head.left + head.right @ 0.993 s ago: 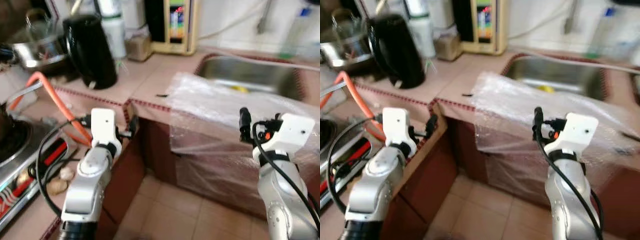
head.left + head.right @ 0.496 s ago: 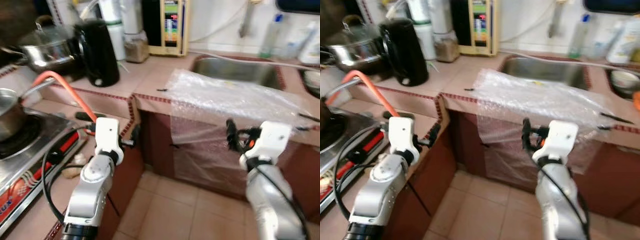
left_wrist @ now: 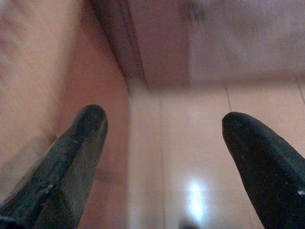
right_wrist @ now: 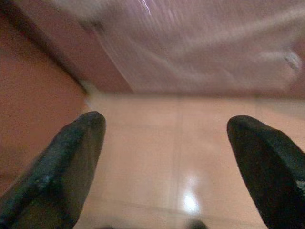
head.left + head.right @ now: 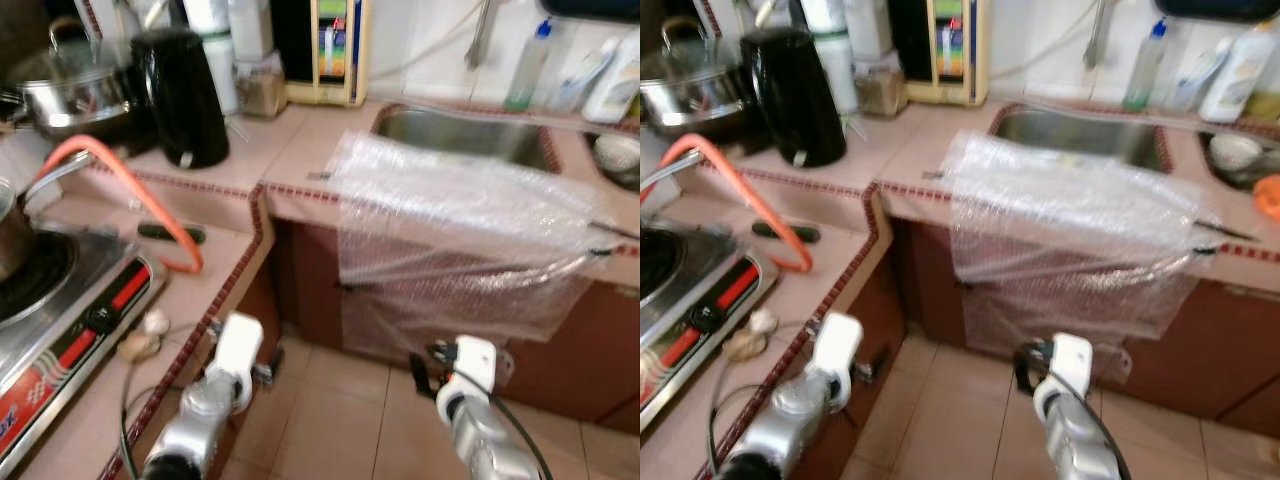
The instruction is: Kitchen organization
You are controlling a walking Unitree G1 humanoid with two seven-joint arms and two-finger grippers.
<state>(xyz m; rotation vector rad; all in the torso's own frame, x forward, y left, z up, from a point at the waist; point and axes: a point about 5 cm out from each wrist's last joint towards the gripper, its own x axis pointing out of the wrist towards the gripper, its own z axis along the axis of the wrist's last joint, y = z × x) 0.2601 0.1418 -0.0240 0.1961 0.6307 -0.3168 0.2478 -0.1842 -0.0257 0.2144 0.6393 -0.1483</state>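
Both grippers, left gripper (image 3: 162,143) and right gripper (image 4: 167,148), fingers spread, low over floor tiles (image 5: 330,420); bubble wrap (image 5: 460,210) draped on counter edge above them.

No lettering can be read anywhere (all too blurred or small); no labels, brands or numbers.

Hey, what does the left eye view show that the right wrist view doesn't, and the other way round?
Left eye view: the black kettle, the sink, the stove with its orange hose, and both arms held low, left pincer and right pincer. Right wrist view: the right pincer's two black fingers spread apart, close up. Both: the bubble wrap sheet over the cabinet front and the tiled floor.
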